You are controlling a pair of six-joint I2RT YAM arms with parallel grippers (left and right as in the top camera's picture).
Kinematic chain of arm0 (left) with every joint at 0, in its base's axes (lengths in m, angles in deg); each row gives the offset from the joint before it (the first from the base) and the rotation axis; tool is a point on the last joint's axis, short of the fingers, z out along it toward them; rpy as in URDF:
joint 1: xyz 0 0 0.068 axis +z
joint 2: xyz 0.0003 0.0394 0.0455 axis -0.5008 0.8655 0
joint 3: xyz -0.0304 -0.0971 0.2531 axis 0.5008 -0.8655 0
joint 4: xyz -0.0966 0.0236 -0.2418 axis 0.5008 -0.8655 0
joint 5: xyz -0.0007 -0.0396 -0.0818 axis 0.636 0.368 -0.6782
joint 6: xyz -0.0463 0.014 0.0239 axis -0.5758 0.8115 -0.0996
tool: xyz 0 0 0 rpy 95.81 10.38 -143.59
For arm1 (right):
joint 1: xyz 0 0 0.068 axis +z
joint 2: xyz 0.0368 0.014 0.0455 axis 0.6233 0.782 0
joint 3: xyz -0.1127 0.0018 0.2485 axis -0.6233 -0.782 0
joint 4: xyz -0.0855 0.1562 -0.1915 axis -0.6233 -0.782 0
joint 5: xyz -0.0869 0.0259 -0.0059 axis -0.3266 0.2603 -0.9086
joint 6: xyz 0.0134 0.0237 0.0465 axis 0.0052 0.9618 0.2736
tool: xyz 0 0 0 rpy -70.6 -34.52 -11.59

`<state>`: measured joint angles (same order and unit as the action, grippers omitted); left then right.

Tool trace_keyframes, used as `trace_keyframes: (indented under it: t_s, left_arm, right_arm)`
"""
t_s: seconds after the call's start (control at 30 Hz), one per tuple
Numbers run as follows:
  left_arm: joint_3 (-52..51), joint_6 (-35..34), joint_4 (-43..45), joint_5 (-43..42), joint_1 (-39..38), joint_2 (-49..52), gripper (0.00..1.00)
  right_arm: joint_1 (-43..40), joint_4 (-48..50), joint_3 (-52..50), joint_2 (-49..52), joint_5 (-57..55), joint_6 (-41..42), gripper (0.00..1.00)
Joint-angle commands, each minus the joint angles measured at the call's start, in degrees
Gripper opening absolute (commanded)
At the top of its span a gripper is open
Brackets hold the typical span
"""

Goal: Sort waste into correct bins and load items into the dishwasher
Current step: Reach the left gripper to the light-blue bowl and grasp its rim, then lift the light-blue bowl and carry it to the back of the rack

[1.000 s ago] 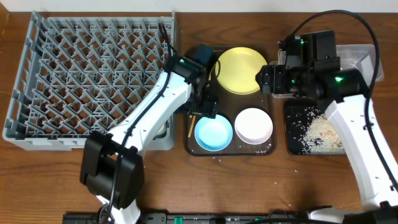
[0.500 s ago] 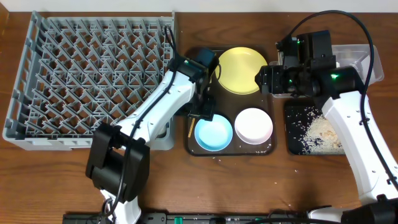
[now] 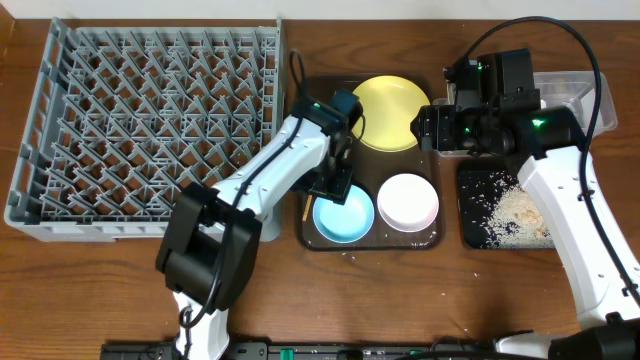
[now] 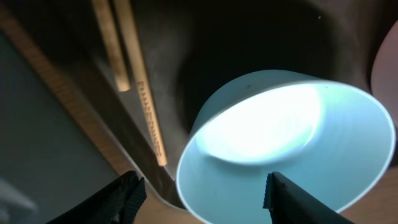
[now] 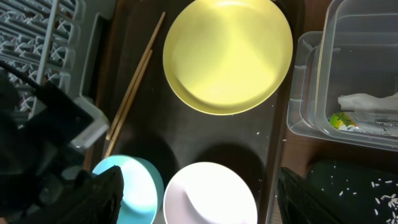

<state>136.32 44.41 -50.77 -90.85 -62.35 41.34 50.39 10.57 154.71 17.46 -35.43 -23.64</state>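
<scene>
One light blue bowl, upright, at 7 o'clock on the brown tray. Left gripper right over it, jaws wide, near rim between the fingers; contact: cannot tell. Chopsticks flat on tray at bowl's 9 o'clock. White bowl just beside at 3 o'clock, yellow plate at 1 o'clock. Right gripper above tray's 3 o'clock edge, jaws wide, holding nothing. Grey rack at tray's 9 o'clock. Clear tub at plate's 3 o'clock, napkin and green-yellow wrapper inside. Black tray at white bowl's 3 o'clock, rice crumbs scattered in it.
</scene>
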Motion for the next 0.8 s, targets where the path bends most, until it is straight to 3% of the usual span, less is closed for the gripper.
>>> trace_keyframes:
  t_s: [0.0, 0.77]
  left_arm:
    - [-0.52, 1.44, 0.31, 0.35, -0.04, 2.16, 0.63]
    - [-4.57, -2.71, 4.07, 0.28, -0.04, 3.67, 0.44]
  right_arm:
    - [0.31, -0.02, 0.20, -0.02, -0.09, -0.50, 0.77]
    - [0.28, 0.26, 0.20, -0.04, -0.09, -0.50, 0.77]
